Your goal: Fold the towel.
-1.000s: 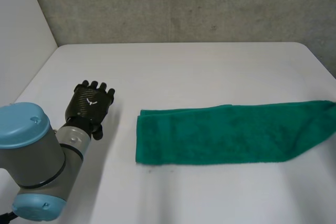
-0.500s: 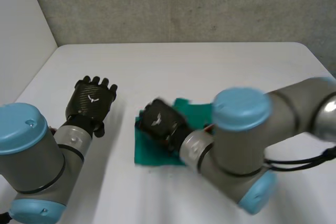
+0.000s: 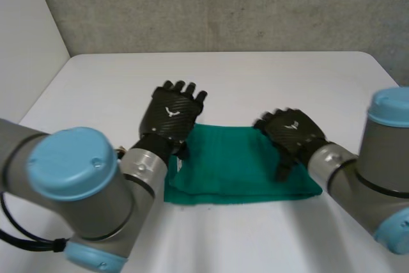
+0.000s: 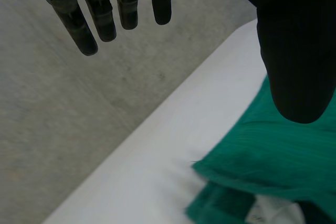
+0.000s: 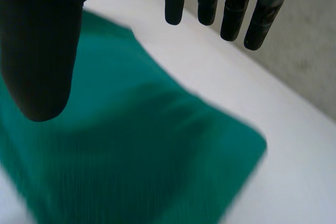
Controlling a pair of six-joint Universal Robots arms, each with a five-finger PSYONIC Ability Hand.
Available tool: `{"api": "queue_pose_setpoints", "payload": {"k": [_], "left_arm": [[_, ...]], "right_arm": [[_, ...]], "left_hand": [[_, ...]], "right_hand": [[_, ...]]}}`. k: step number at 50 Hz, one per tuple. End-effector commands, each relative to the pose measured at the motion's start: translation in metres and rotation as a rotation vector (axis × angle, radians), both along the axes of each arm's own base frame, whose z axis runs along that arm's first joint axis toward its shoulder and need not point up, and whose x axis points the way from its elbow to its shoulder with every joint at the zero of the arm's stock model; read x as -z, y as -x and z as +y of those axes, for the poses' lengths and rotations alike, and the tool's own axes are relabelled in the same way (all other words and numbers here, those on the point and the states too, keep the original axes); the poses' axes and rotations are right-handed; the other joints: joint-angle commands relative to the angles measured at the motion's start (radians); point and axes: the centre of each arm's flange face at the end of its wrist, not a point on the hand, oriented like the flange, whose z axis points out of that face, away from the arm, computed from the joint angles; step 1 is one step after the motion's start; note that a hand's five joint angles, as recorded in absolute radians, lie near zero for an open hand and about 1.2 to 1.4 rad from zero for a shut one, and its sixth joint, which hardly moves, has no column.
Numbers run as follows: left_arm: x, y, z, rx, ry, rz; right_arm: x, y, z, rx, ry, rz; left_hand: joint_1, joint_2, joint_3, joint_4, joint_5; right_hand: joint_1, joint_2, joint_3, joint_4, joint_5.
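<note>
The towel (image 3: 238, 169) is green terry with a soft looped nap. It is folded into a compact rectangle of stacked layers and lies flat just nearer than the middle of the table (image 3: 255, 81). Its near edge runs straight, and its right far corner looks rounded in the right wrist view. In the left wrist view the top layer stands a little proud of the one beneath at the left far corner. A pale patch (image 4: 262, 214) shows between the layers there, possibly a label, though it is too blurred to be sure.

The left hand (image 3: 171, 114), black with a woven carbon look, hangs over that left far corner. Its fingers are straight and spread, reaching past the cloth toward the wall (image 3: 223, 4), and its thumb stands well apart above the towel. It grips nothing. The right hand (image 3: 293, 133) is over the towel's right far part, fingers straight, thumb wide, nothing held. Whether either palm touches the cloth cannot be told.

The table is smooth and white, with a rounded far right corner. Bare surface lies on all sides of the towel: a broad stretch up to the rough grey concrete wall, open strips to left and right, and a narrower band along the near side. The left arm (image 3: 77, 190) and right arm (image 3: 383, 177) come in over the strips to left and right.
</note>
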Motion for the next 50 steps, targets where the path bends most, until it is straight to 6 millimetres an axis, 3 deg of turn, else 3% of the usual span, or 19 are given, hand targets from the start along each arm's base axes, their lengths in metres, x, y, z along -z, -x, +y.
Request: {"api": "queue_pose_setpoints", "payload": {"k": [1, 6, 7, 11, 14, 21, 26, 29, 30, 33, 38, 40, 41, 42, 44, 45, 46, 49, 50], "left_arm": [[0.039, 0.014, -0.015, -0.011, -0.112, -0.047], [0.057, 0.001, -0.028, -0.111, -0.173, -0.112], [0.059, -0.002, -0.029, -0.128, -0.181, -0.122], [0.066, -0.011, -0.026, -0.173, -0.219, -0.162], [0.07, -0.019, -0.019, -0.18, -0.255, -0.193], [0.047, -0.031, -0.009, -0.19, -0.24, -0.166], [0.04, -0.042, -0.001, -0.206, -0.249, -0.157], [0.031, -0.047, 0.006, -0.207, -0.244, -0.132], [0.028, -0.048, 0.007, -0.208, -0.239, -0.122], [0.014, -0.052, 0.011, -0.216, -0.223, -0.077], [0.001, -0.057, 0.01, -0.233, -0.206, -0.027], [-0.002, -0.059, 0.007, -0.242, -0.199, -0.017], [-0.004, -0.059, 0.005, -0.243, -0.196, -0.013], [-0.004, -0.059, 0.004, -0.246, -0.195, -0.009], [-0.006, -0.059, 0.0, -0.249, -0.188, -0.002], [-0.007, -0.059, -0.001, -0.248, -0.185, 0.001], [-0.009, -0.058, -0.002, -0.245, -0.18, 0.006], [-0.013, -0.053, -0.006, -0.238, -0.165, 0.022], [-0.014, -0.051, -0.007, -0.234, -0.161, 0.024]], "right_arm": [[0.033, 0.046, -0.013, 0.12, -0.084, 0.067], [0.04, 0.062, -0.021, 0.164, -0.098, 0.067], [0.04, 0.063, -0.023, 0.164, -0.087, 0.059], [0.04, 0.063, -0.026, 0.152, -0.066, 0.047], [0.037, 0.062, -0.028, 0.156, -0.053, 0.047], [0.026, 0.059, -0.038, 0.157, -0.003, 0.038], [0.0, 0.026, -0.036, 0.058, 0.095, 0.006], [-0.02, -0.016, -0.015, -0.08, 0.16, -0.027], [-0.027, -0.037, 0.002, -0.163, 0.177, -0.04], [-0.033, -0.063, 0.027, -0.267, 0.193, -0.056], [0.002, -0.114, 0.075, -0.518, 0.125, -0.047], [0.012, -0.124, 0.084, -0.561, 0.099, -0.042], [0.016, -0.126, 0.085, -0.568, 0.091, -0.04], [0.021, -0.13, 0.082, -0.557, 0.077, -0.032], [0.021, -0.13, 0.075, -0.518, 0.072, -0.02], [0.021, -0.13, 0.075, -0.518, 0.072, -0.02], [0.015, -0.125, 0.065, -0.431, 0.082, -0.003], [0.01, -0.121, 0.059, -0.37, 0.089, -0.012], [-0.009, -0.114, 0.05, -0.291, 0.104, -0.068]], "left_hand": [[-0.002, 0.0, -0.011, -0.002, -0.013], [-0.002, 0.0, -0.011, -0.002, -0.013], [-0.002, 0.0, -0.011, -0.002, -0.013], [-0.005, -0.003, -0.014, -0.005, -0.016], [-0.008, -0.006, -0.017, -0.007, -0.019], [-0.011, -0.009, -0.02, -0.01, -0.022], [-0.011, -0.009, -0.02, -0.01, -0.022], [-0.011, -0.009, -0.02, -0.01, -0.022], [-0.014, -0.012, -0.023, -0.013, -0.025], [-0.014, -0.012, -0.023, -0.013, -0.025], [-0.017, -0.015, -0.026, -0.016, -0.028], [-0.014, -0.012, -0.023, -0.013, -0.025], [-0.014, -0.012, -0.023, -0.013, -0.025], [-0.014, -0.012, -0.023, -0.013, -0.025], [-0.011, -0.009, -0.02, -0.01, -0.022], [-0.011, -0.009, -0.02, -0.01, -0.022], [-0.008, -0.006, -0.017, -0.008, -0.019], [-0.008, -0.006, -0.017, -0.007, -0.019], [-0.008, -0.006, -0.017, -0.007, -0.019]], "right_hand": [[-0.026, -0.046, -0.036, -0.056, -0.061], [0.368, 0.347, 0.357, 0.338, 0.332], [0.63, 0.61, 0.62, 0.6, 0.595], [1.194, 1.173, 1.183, 1.164, 1.158], [1.196, 1.175, 1.185, 1.166, 1.16], [1.196, 1.175, 1.185, 1.166, 1.16], [1.196, 1.175, 1.185, 1.166, 1.16], [1.196, 1.175, 1.185, 1.166, 1.16], [1.196, 1.175, 1.185, 1.166, 1.16], [1.196, 1.175, 1.185, 1.166, 1.16], [1.196, 1.175, 1.185, 1.166, 1.16], [1.196, 1.175, 1.185, 1.166, 1.16], [1.037, 1.016, 1.026, 1.007, 1.002], [0.593, 0.573, 0.583, 0.564, 0.558], [0.194, 0.174, 0.184, 0.165, 0.159], [0.193, 0.172, 0.182, 0.163, 0.157], [-0.025, -0.046, -0.036, -0.055, -0.061], [-0.026, -0.046, -0.036, -0.056, -0.061], [-0.026, -0.046, -0.036, -0.056, -0.061]]}}
